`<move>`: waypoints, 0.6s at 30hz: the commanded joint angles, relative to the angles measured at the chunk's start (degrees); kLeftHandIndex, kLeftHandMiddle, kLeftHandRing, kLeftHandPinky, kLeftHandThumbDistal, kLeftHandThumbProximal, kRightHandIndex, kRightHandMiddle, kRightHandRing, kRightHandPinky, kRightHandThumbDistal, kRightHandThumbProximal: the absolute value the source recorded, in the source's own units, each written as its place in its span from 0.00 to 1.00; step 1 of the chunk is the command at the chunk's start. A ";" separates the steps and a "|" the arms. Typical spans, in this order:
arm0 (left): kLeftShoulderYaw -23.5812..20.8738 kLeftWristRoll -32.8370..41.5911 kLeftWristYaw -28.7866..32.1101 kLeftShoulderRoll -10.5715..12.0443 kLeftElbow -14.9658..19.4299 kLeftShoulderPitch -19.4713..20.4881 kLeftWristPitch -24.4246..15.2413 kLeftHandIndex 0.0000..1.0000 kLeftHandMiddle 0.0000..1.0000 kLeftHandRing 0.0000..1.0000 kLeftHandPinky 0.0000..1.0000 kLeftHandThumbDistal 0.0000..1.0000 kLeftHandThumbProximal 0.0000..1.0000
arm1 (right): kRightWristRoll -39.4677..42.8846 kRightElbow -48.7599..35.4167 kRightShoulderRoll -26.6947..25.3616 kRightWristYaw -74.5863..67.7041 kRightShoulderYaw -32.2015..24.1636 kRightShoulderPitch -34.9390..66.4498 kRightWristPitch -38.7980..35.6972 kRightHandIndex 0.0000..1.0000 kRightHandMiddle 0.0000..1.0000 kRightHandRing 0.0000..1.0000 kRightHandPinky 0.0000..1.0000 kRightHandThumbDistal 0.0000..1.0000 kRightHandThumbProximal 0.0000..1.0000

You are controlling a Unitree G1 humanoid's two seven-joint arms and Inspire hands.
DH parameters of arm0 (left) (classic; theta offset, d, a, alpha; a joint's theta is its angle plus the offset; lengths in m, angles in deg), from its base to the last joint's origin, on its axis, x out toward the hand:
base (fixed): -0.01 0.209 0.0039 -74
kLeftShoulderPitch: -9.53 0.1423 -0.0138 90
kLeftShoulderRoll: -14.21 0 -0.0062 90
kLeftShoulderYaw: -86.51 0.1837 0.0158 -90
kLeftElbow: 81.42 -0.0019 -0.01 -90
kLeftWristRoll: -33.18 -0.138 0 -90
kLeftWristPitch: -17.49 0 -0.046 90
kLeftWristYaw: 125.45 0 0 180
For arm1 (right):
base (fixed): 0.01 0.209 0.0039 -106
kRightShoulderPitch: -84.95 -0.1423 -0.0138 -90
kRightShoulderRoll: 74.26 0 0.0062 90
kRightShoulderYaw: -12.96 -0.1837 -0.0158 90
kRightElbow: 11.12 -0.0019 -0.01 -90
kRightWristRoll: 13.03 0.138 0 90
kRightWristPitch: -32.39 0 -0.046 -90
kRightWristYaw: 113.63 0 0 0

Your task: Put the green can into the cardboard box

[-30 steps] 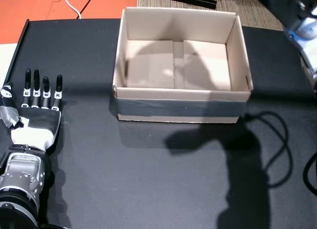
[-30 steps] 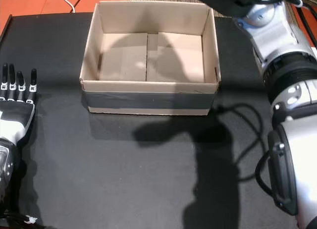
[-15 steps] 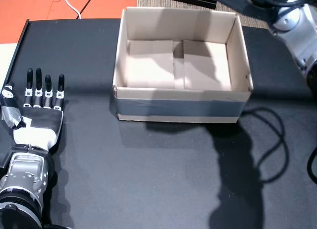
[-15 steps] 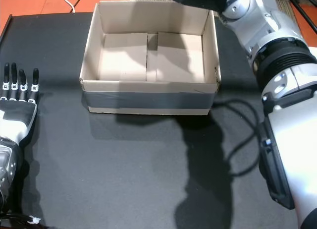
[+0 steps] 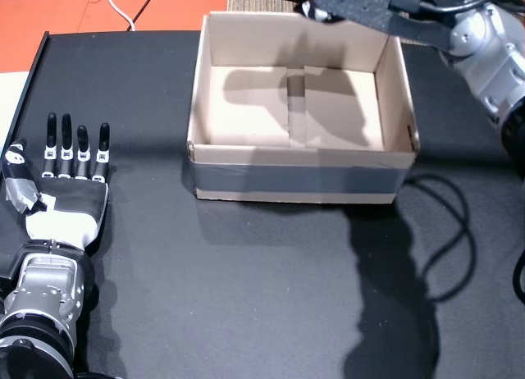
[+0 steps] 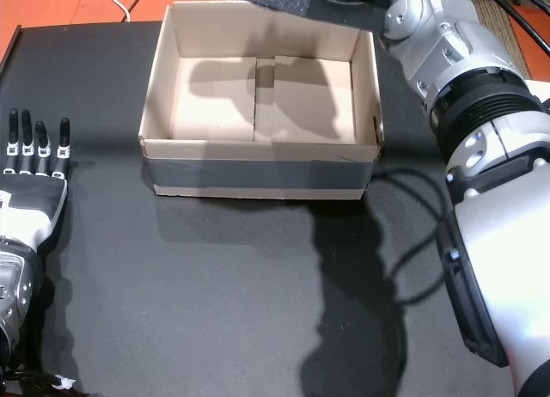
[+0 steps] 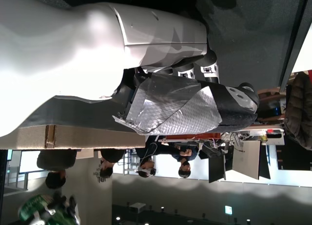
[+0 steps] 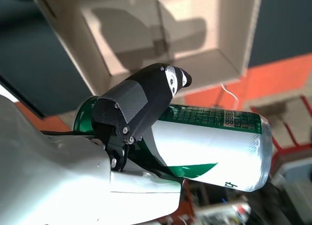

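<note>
Your right hand (image 8: 141, 113) is clamped on the green can (image 8: 214, 144), a fact the right wrist view shows, with the open cardboard box (image 8: 161, 40) beyond it. In both head views you see just the dark back of that hand (image 5: 361, 6) over the box's far wall (image 5: 295, 22). Your left hand (image 5: 70, 178) hovers over the black table (image 5: 271, 289), fingers straight and apart, holding nothing. A second ago your right arm stood off beyond the box's right corner; it now reaches over the far rim.
</note>
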 commanded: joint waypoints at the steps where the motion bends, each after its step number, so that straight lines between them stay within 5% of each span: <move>1: 0.21 -0.37 -1.35 0.56 -1.42 2.20 0.31 0.58 0.34 0.44 0.64 0.56 0.79 | -0.49 -0.08 -1.16 1.02 0.83 -0.30 0.93 0.39 0.33 0.37 0.40 0.49 0.17; 3: 0.15 -0.28 -1.48 0.55 -1.43 2.17 0.39 0.58 0.33 0.43 0.63 0.56 0.77 | -1.38 0.04 -1.29 1.99 1.80 0.08 1.95 0.61 0.50 0.49 0.40 0.55 0.22; 5: 0.13 -0.26 -1.78 0.58 -1.42 2.08 0.32 0.58 0.35 0.43 0.64 0.55 0.77 | -1.92 0.14 -1.32 3.52 2.69 0.42 2.82 0.53 0.49 0.53 0.48 0.63 0.26; 8: 0.19 -0.33 -2.18 0.75 -1.40 1.95 0.02 0.59 0.36 0.45 0.64 0.53 0.81 | -0.98 0.32 -1.11 8.14 2.00 0.66 5.32 0.42 0.41 0.49 0.51 0.59 0.25; 12: 0.00 -0.12 -2.45 1.03 -1.41 1.86 -0.10 0.58 0.35 0.46 0.61 0.55 0.78 | -1.72 0.33 -1.02 10.94 2.71 0.97 7.20 0.46 0.44 0.53 0.55 0.54 0.28; 15: -0.39 0.29 -0.84 1.32 -1.40 2.03 -0.15 0.61 0.37 0.51 0.74 0.57 0.74 | -2.23 0.31 -0.98 11.26 3.54 1.39 7.27 0.48 0.44 0.52 0.56 0.59 0.31; 18: -0.15 -0.13 0.48 1.49 -1.43 2.32 -0.46 0.61 0.38 0.52 0.75 0.58 0.75 | -2.41 0.38 -0.76 10.68 4.10 2.12 7.23 0.45 0.41 0.49 0.56 0.62 0.33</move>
